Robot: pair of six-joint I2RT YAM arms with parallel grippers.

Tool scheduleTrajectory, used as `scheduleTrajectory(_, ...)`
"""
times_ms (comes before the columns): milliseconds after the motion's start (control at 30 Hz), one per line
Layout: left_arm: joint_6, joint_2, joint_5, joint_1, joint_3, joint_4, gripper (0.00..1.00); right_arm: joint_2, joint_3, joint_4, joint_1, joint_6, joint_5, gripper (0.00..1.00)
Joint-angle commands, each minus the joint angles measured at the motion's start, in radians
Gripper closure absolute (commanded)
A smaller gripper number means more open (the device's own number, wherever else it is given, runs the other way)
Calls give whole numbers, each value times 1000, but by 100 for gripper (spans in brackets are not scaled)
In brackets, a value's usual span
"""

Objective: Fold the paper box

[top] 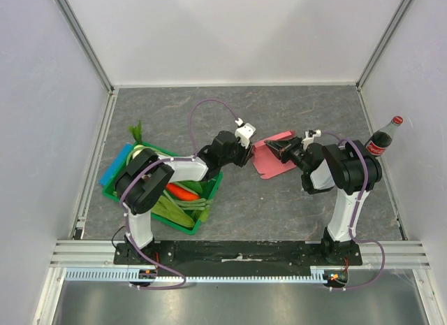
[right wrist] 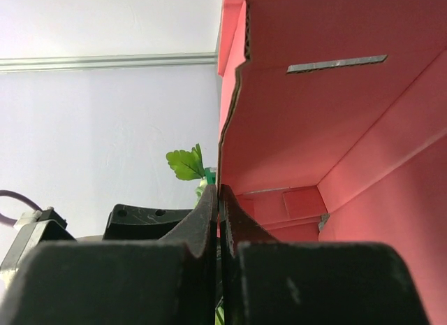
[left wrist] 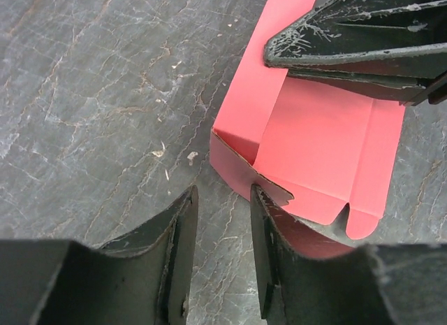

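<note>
A grey, stone-patterned bench [top: 279,206] is seen from above, walled in pale panels. Toward 8 o'clock from its middle a green crate [top: 114,193] is set, filled with vegetables, an orange carrot [top: 183,192] among them; a blue slab [top: 114,166] is tucked against its 10 o'clock side. The left arm [top: 150,185] is reached over the crate toward 2 o'clock, and the right arm [top: 342,178] is bent back toward 10 o'clock, so that both are brought together near the middle of the bench. There, just to the 3 o'clock side of centre, the paper box [top: 269,164] is found: pink card, partly folded, with one long wall raised and a flat panel with end flaps spread on the bench [left wrist: 314,143]. At the far 3 o'clock edge a cola bottle [top: 383,140] with a red cap is stood upright, well apart from the box. The right pincer [top: 277,149] is closed flat on the upright edge of the card, which is gripped between its two fingers [right wrist: 218,199]. The left pincer [left wrist: 223,199] is held a little open with nothing between its fingers, at the 9 o'clock end of the box; its inner finger [left wrist: 262,227] is placed just beside the notched corner flap, and whether the flap is touched cannot be told.
</note>
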Motion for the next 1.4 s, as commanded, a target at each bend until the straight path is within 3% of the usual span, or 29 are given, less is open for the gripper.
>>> scheduleTrajectory(0,111,9,75,-5,48,29,57,-12,-9,37,16,-41,1,100)
scheduleTrajectory(333,-154,0,184,50,105,-103,59,6,-16,33,23,-143,-49,100)
scheduleTrajectory(433,-237,-20,215,67,88,-79,57,14,-21,46,23,-143,-52,99)
scheduleTrajectory(533,-182,-26,233,53,68,-56,51,16,-15,45,21,-124,-54,98)
scheduleTrajectory(700,-3,-19,146,23,5,61,51,17,-13,43,23,-58,-30,99)
scheduleTrajectory(867,113,7,65,16,33,1,51,14,4,13,23,-33,-14,100)
scheduleTrajectory(1100,73,49,92,18,54,35,50,6,-15,-16,29,4,17,100)
scheduleTrajectory(1267,-77,64,155,15,108,90,50,-15,-9,-52,44,1,32,100)
scheduleTrajectory(1367,-143,66,106,16,129,121,51,-23,-9,-59,52,4,40,100)
